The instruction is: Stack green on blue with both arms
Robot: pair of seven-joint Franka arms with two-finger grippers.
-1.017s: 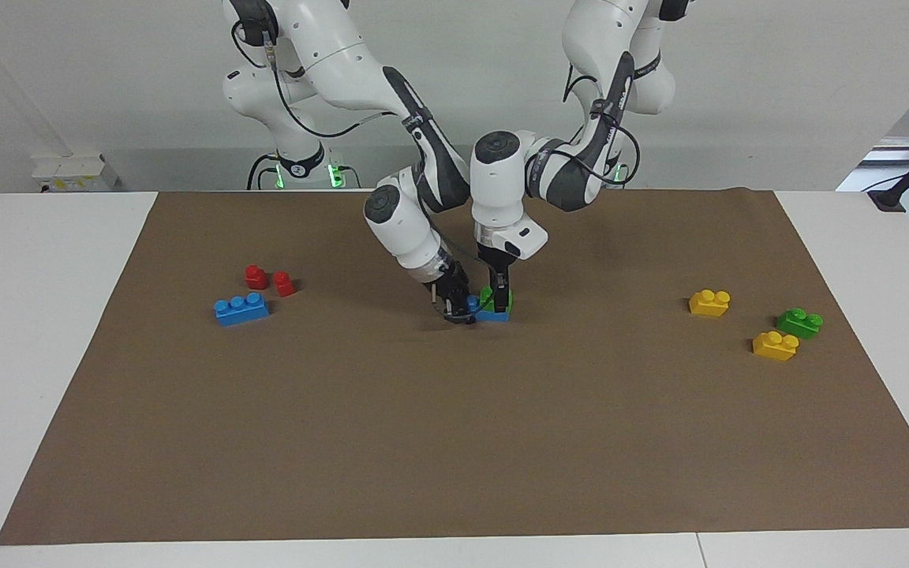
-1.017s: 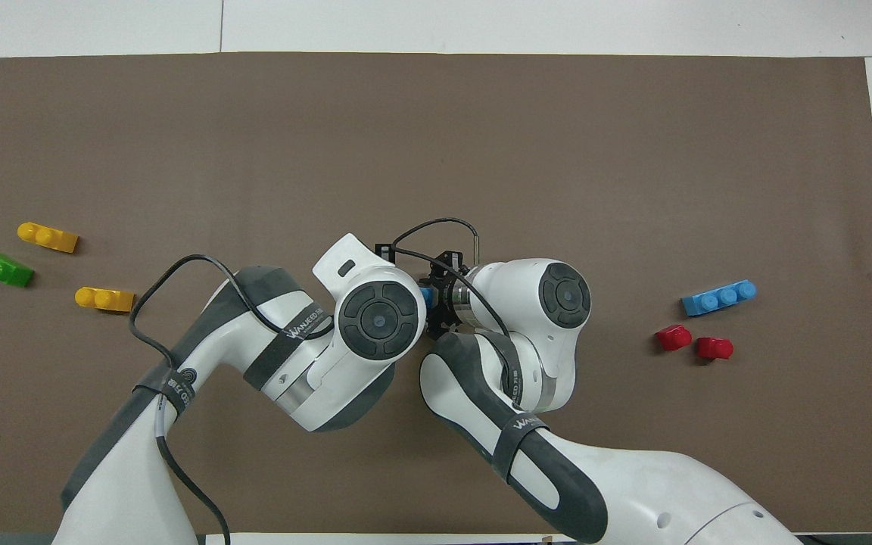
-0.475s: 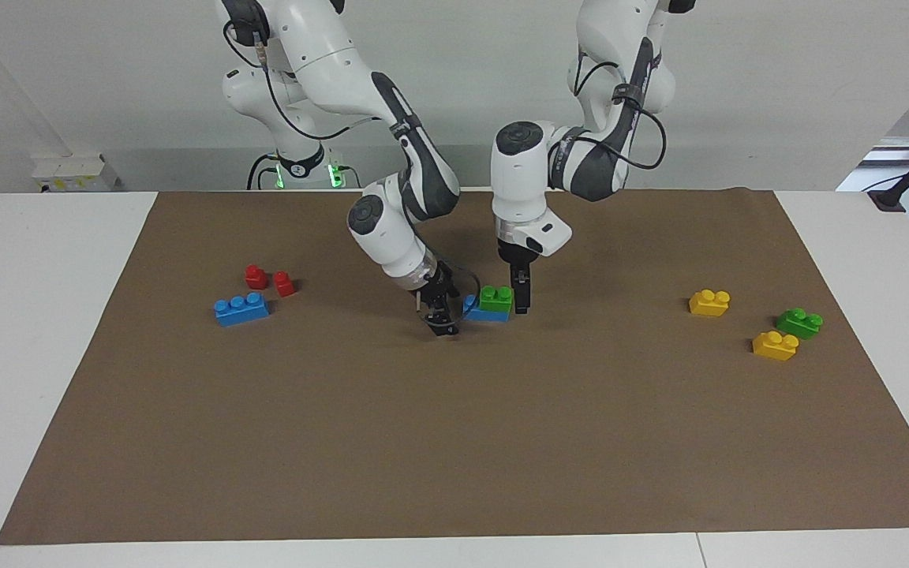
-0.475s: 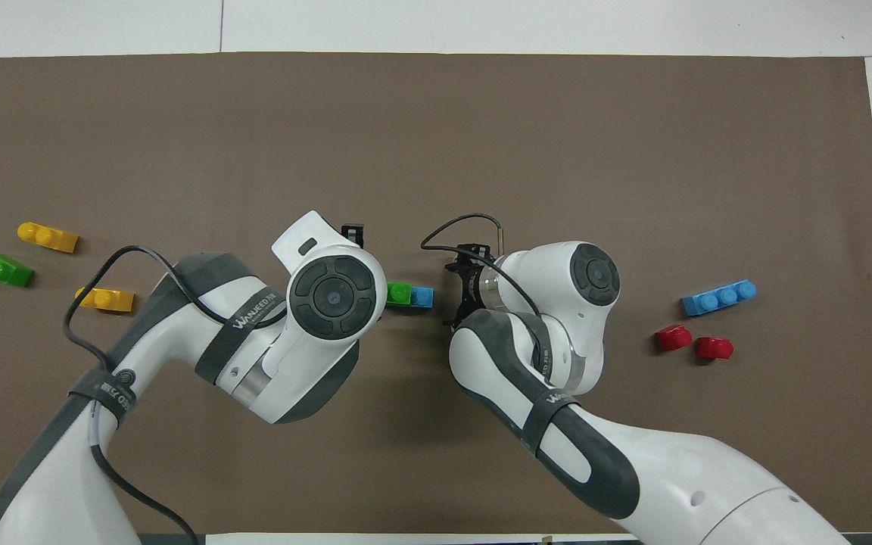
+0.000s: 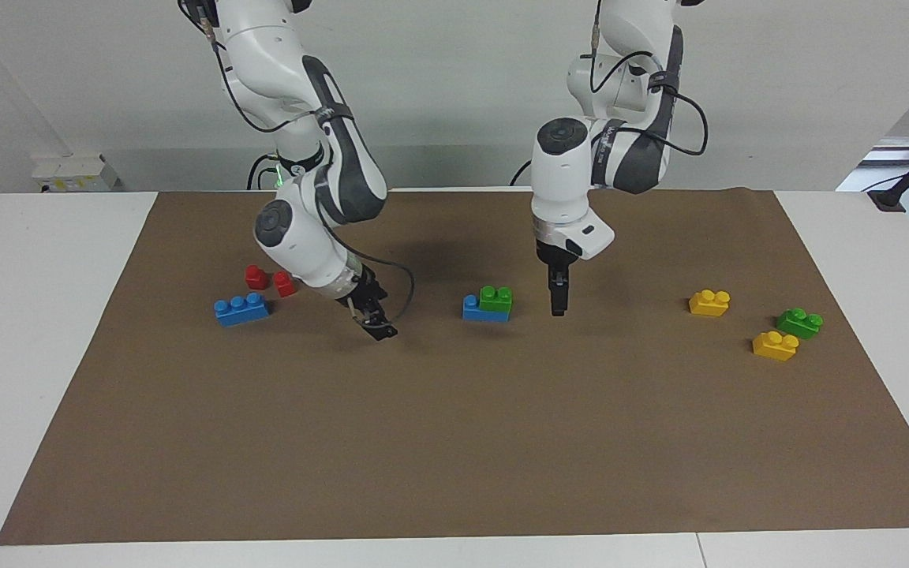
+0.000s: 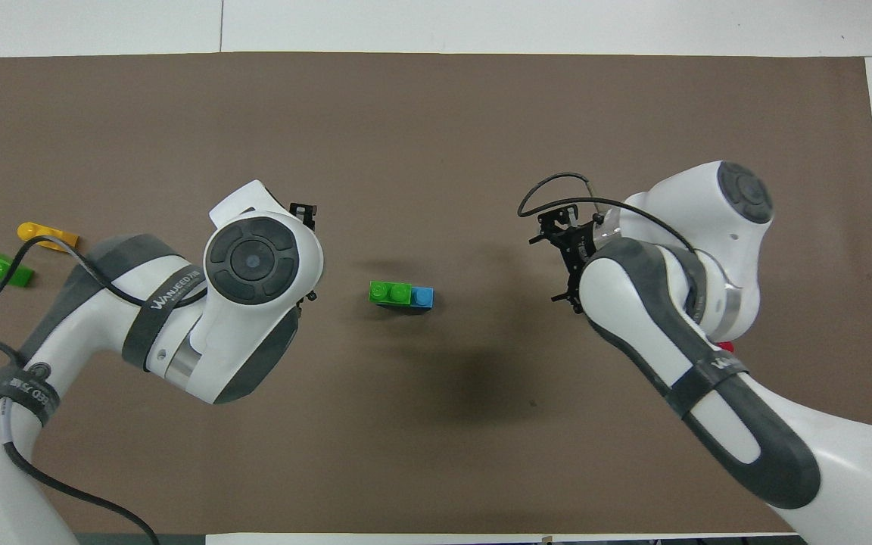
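Both grippers have drawn apart from the stack. Green brick (image 5: pixel 495 297) sits on blue brick (image 5: pixel 473 309), mid-mat. Left gripper (image 5: pixel 557 307) and right gripper (image 5: pixel 376 324) empty, released. Spare blue brick (image 5: pixel 241 308), red pieces (image 5: pixel 256 276), yellow bricks (image 5: pixel 709 302) well clear.

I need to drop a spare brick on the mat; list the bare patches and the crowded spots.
Bare: the wide stretch of brown mat farthest from the robots. Crowded: around the green-on-blue stack, flanked by the left end effector and right end effector, and both brick clusters at the mat's ends.
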